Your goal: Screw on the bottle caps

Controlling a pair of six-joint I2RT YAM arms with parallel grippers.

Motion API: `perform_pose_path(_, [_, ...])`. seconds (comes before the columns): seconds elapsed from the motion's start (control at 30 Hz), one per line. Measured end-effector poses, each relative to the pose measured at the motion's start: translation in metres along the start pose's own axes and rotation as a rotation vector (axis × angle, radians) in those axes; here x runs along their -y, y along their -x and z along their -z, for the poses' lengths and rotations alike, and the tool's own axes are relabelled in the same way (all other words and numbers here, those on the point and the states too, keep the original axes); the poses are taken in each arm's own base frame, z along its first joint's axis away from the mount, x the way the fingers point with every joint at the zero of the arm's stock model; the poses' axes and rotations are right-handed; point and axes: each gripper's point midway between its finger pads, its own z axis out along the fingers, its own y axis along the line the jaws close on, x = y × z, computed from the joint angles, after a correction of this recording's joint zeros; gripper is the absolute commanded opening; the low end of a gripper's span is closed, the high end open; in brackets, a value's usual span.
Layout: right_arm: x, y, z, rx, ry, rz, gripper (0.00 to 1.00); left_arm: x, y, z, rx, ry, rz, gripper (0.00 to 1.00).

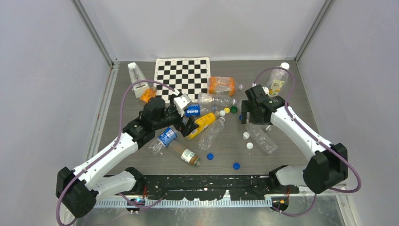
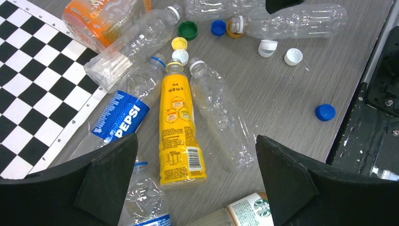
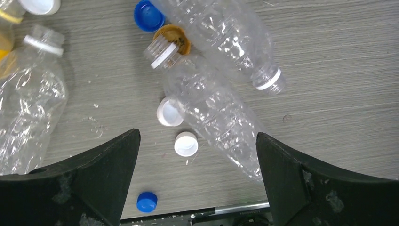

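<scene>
Loose bottle caps lie among empty bottles in the middle of the table: white caps, blue caps, a yellow cap and a green cap. My left gripper hangs open above a yellow-label bottle, between a Pepsi bottle and a clear bottle. My right gripper is open above a white cap, with a second white cap against a clear uncapped bottle. A blue cap lies near the front edge. Neither gripper holds anything.
A checkerboard mat covers the back middle. An orange-label bottle lies beside it, and a Starbucks bottle lies in front of the left arm. A capped bottle stands at the back right. Grey walls enclose three sides.
</scene>
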Motion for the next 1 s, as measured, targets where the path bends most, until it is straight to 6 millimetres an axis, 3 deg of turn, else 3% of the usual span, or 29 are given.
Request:
perform_pose_path(0.13, [0.014, 0.01, -0.018, -0.026, -0.006, -0.082, 0.98, 0.0, -0.002, 0.001, -0.009, 0.0, 0.003, 1.0])
perform_pose_path(0.27, [0.024, 0.019, -0.024, 0.006, 0.026, -0.193, 0.98, 0.001, -0.003, 0.003, -0.013, 0.002, 0.0, 1.0])
perform_pose_path(0.83, [0.019, 0.017, -0.016, 0.061, 0.114, -0.372, 0.93, 0.0, -0.005, 0.003, -0.021, 0.007, -0.002, 1.0])
perform_pose_path(1.0, [0.012, 0.016, -0.015, 0.055, 0.131, -0.391, 0.99, -0.001, -0.006, 0.003, -0.025, 0.013, -0.001, 1.0])
